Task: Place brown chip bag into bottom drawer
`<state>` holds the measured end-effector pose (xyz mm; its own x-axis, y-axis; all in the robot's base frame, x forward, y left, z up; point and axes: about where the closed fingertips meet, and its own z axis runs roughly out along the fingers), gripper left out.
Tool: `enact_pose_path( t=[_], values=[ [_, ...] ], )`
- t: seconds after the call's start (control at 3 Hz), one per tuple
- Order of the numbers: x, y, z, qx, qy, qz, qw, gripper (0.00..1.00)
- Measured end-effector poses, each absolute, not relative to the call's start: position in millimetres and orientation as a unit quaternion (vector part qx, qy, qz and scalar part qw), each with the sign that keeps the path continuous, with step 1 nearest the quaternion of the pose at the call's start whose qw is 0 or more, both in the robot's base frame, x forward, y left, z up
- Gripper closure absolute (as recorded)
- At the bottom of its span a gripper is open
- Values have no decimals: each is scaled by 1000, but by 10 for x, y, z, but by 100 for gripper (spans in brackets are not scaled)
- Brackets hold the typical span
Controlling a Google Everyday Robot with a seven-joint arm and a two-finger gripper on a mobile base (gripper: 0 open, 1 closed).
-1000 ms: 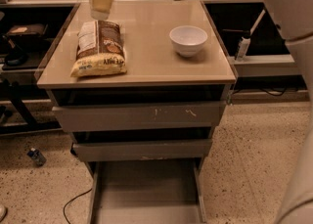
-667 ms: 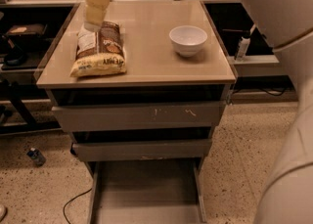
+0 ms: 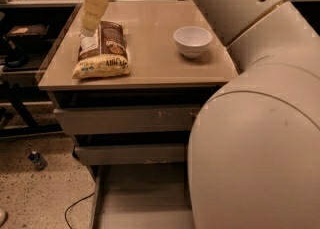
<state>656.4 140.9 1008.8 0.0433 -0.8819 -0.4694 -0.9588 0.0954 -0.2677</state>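
My arm fills the right, covering the desk's front right corner; under the front edge the bottom drawer stands pulled out. The brown chip bag lies by the front left corner, the white bowl near the right edge. The claw hangs at the bag's far end; its state I cannot tell.

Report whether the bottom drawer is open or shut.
Open: the bottom drawer is pulled out, bare floor showing. The gripper is over the brown chip bag.
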Motion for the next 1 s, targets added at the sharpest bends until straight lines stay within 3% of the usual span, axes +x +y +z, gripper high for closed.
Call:
enact_pose_path(
  t=[1.0],
  values=[
    [6892, 1863, 9509, -662, 702, 92, 246, 0]
  ],
)
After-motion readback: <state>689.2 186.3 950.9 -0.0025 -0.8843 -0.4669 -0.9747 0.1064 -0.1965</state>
